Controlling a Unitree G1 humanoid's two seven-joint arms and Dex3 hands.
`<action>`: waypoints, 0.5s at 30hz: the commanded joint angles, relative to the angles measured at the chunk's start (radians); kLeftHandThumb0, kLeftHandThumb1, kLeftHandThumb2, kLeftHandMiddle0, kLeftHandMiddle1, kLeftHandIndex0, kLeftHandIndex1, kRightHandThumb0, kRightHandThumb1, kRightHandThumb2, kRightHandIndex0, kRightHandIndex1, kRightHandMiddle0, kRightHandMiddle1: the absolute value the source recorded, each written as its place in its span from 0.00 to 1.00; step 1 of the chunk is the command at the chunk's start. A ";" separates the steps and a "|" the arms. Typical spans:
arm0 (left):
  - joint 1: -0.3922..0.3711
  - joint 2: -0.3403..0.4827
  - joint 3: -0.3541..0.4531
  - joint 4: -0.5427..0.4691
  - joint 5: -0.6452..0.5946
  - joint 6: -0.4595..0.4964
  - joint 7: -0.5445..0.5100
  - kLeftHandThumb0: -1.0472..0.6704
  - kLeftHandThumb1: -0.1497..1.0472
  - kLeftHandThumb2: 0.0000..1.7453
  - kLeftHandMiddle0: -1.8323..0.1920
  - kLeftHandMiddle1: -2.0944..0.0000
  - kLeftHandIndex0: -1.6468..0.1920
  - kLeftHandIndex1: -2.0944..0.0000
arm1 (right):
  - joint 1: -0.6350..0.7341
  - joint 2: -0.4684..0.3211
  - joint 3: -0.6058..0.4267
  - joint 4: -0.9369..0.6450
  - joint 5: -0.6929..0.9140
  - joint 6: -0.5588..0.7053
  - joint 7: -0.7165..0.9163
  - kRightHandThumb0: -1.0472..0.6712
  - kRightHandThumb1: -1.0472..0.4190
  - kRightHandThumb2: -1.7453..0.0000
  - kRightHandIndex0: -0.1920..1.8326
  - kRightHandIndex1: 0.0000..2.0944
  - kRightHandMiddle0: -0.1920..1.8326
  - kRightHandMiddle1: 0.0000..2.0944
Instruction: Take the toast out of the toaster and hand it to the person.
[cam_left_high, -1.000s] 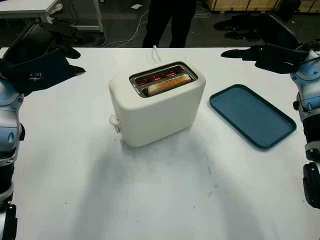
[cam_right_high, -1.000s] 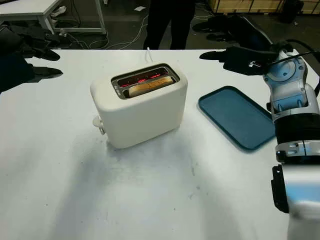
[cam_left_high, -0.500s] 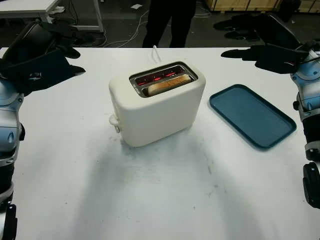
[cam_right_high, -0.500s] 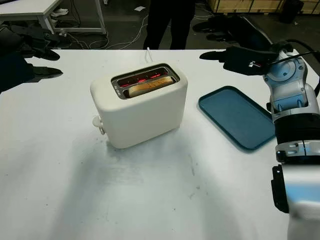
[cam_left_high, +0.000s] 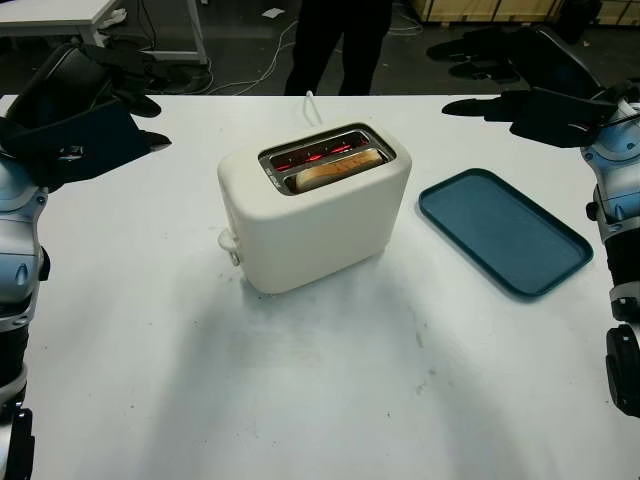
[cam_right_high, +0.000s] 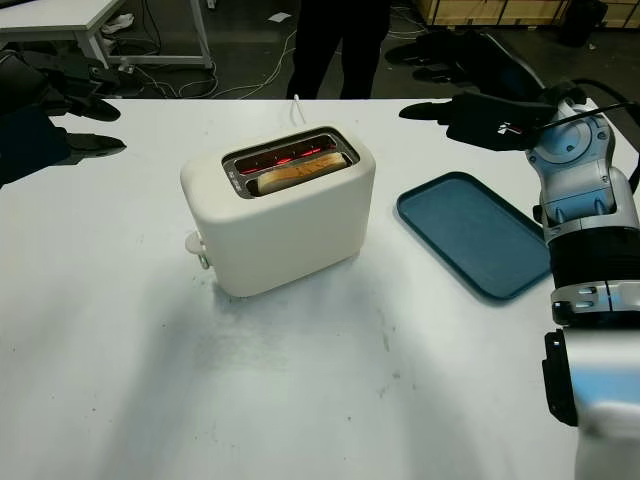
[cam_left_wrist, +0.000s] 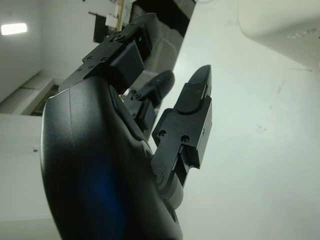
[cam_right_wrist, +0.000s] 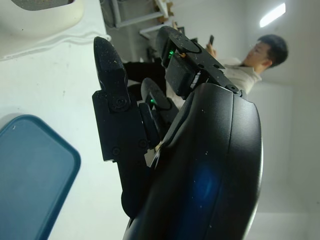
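A cream toaster (cam_left_high: 315, 215) stands mid-table, its slots glowing red. One slice of toast (cam_left_high: 338, 170) sits low in the nearer slot. My left hand (cam_left_high: 120, 95) is open, raised above the far left of the table, well away from the toaster. My right hand (cam_left_high: 500, 85) is open too, held above the far right edge beyond the tray. A person in dark trousers (cam_left_high: 335, 45) stands behind the table, past the toaster.
A dark teal tray (cam_left_high: 503, 230) lies right of the toaster. The toaster's white cord (cam_left_high: 312, 105) runs toward the table's far edge. Its lever knob (cam_left_high: 228, 242) sticks out at the left end. Wide bare table spreads in front.
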 joint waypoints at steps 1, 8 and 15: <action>-0.003 0.000 0.000 0.003 -0.001 -0.010 0.005 0.65 0.83 0.00 0.62 0.71 0.48 1.00 | 0.014 0.003 -0.001 -0.011 0.005 -0.005 -0.006 0.37 0.09 0.99 0.41 0.00 0.39 0.00; -0.002 -0.001 0.003 0.001 -0.002 -0.009 0.005 0.66 0.83 0.00 0.63 0.71 0.48 1.00 | 0.012 0.007 -0.002 -0.015 0.008 0.003 -0.003 0.36 0.09 0.99 0.42 0.00 0.40 0.00; 0.001 -0.002 0.004 0.000 -0.002 -0.007 0.007 0.65 0.83 0.00 0.63 0.70 0.48 1.00 | 0.018 0.003 0.003 -0.029 -0.004 0.011 -0.009 0.35 0.09 0.98 0.41 0.00 0.39 0.00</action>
